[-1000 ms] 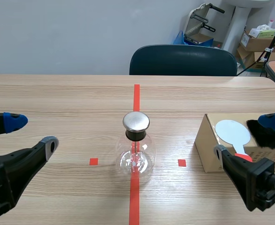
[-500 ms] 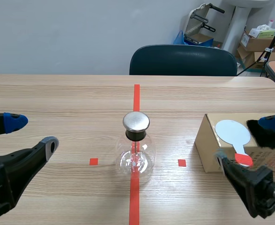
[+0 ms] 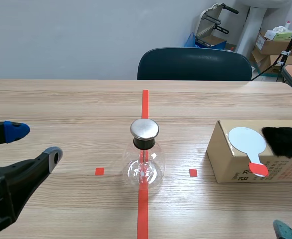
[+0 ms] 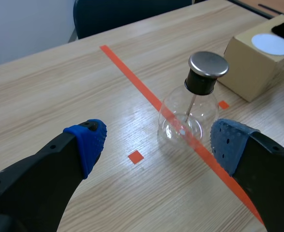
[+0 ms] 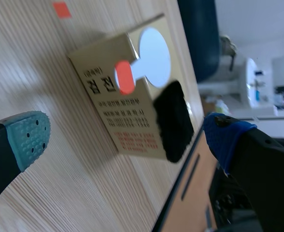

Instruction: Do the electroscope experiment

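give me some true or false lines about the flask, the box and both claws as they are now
1. The round clear glass flask with a silver metal cap stands on the orange-red tape line. True.
2. The white round paddle with an orange-red handle lies on the table beside the flask. False: it lies on top of the brown cardboard box.
3. The left claw is shut on the flask. False: it is open and apart from the flask.
4. A black furry cloth lies on the box beside the paddle. True.
5. The right claw is open and holds nothing. True.
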`<act>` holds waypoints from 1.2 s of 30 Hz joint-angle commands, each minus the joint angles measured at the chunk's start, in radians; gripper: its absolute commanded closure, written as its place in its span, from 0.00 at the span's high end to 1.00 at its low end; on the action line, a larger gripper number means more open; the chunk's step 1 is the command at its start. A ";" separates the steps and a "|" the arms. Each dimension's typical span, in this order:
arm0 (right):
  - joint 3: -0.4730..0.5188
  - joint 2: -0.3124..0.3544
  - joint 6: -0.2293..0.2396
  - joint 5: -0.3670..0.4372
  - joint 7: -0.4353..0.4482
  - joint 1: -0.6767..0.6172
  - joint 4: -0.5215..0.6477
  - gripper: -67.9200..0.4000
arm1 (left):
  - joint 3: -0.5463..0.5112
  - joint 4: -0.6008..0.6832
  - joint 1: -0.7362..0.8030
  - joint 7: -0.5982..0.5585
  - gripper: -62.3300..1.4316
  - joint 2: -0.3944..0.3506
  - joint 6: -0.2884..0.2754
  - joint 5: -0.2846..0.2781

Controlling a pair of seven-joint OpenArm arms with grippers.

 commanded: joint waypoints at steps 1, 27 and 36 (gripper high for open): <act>0.006 -0.035 -0.066 -0.040 0.011 0.023 -0.036 1.00 | 0.002 0.010 0.000 -0.016 0.76 -0.004 -0.008 -0.005; -0.201 -0.100 -0.441 -0.299 -0.199 0.410 -0.443 1.00 | 0.155 0.081 0.000 -0.140 0.76 -0.313 -0.038 -0.014; -0.224 -0.101 -0.431 -0.310 -0.213 0.475 -0.443 1.00 | 0.217 0.090 0.000 -0.220 0.76 -0.394 -0.038 -0.014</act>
